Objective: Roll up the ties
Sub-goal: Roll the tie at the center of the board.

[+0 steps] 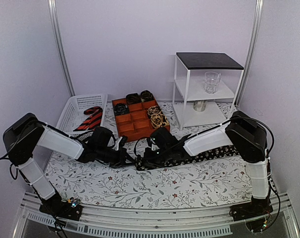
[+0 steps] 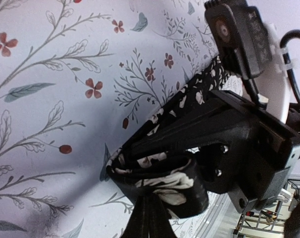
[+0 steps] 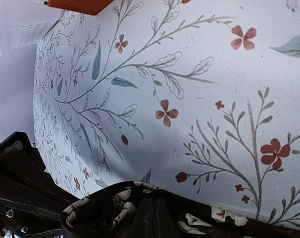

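From above, my left claw (image 1: 126,154) and right claw (image 1: 142,159) meet tip to tip, both clenched on the tie (image 1: 214,153), which trails off behind the right claw.

Left wrist: a loose turn wraps my fingers (image 2: 146,223).

Right wrist: the same turn looks slack. I judge that it could unwind if either grip eases.
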